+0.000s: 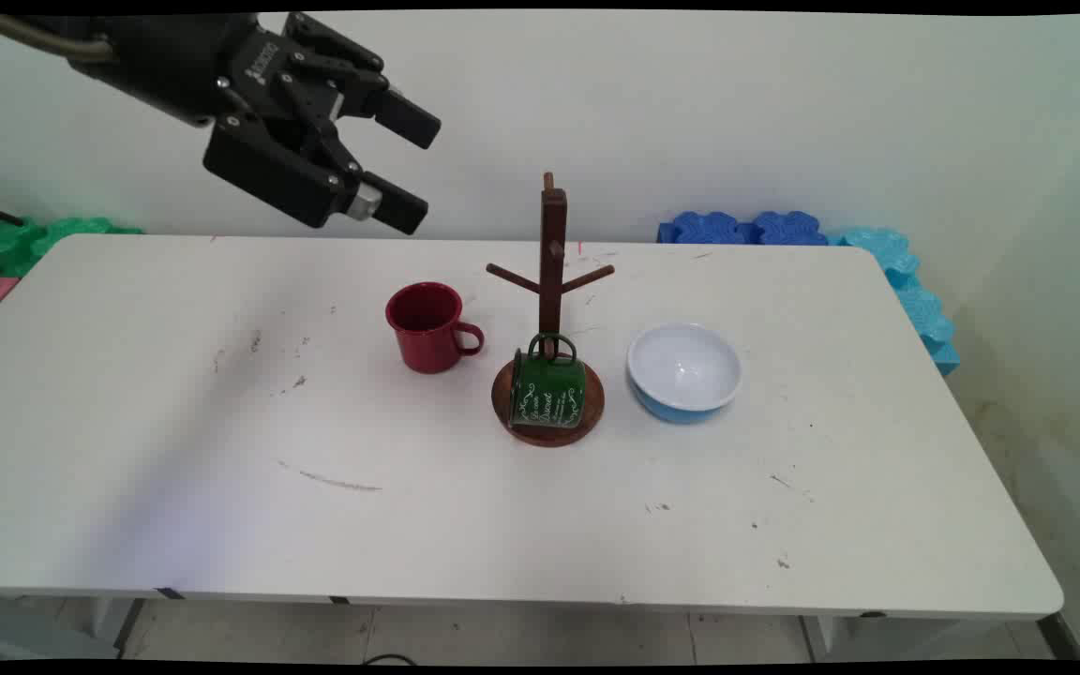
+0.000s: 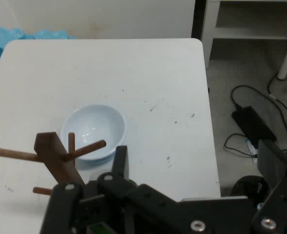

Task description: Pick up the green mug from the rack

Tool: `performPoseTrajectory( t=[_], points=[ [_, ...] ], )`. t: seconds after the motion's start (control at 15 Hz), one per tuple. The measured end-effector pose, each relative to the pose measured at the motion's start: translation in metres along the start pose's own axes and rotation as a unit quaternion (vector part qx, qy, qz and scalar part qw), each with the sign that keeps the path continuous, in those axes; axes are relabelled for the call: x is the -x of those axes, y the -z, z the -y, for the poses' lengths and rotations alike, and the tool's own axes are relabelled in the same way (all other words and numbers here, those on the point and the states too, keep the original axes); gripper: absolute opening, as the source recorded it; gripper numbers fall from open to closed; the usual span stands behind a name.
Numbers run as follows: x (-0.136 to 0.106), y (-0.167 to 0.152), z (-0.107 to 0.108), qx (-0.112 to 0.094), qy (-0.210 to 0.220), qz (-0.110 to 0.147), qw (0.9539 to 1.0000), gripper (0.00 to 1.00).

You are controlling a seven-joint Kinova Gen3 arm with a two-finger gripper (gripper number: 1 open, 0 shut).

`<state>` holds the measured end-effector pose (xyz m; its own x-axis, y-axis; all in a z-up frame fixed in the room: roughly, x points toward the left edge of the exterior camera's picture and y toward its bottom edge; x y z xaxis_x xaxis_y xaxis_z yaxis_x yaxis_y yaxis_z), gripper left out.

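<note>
Black and spread wide, my claw (image 1: 413,169) grips nothing, high above the table (image 1: 174,422); below and ahead a green mug (image 1: 547,389) hangs on the wooden rack (image 1: 553,253), red mug (image 1: 427,328) nearer, bowl (image 1: 683,370) beyond.

The main view looks down from above the near side of the white table (image 1: 521,487), facing the wall behind it, far enough back to take in almost the whole top. The hand view rides on the gripper (image 1: 404,164), high in the main frame's upper left, and looks down along it toward the table's far end and the floor beyond. Both views share the wooden mug tree (image 1: 552,281) (image 2: 55,156) and the blue bowl (image 1: 684,371) (image 2: 95,129).
</note>
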<state>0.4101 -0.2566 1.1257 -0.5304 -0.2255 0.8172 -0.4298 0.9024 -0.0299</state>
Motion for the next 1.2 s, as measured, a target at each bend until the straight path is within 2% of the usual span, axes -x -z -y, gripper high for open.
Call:
performPoseTrajectory(
  t=[0.53,1.2],
  points=[
    [0.02,-0.005,0.007,-0.01,0.028,0.019,0.9994,1.0],
    [0.069,-0.035,0.013,-0.022,0.082,0.049,0.9952,1.0]
  ],
)
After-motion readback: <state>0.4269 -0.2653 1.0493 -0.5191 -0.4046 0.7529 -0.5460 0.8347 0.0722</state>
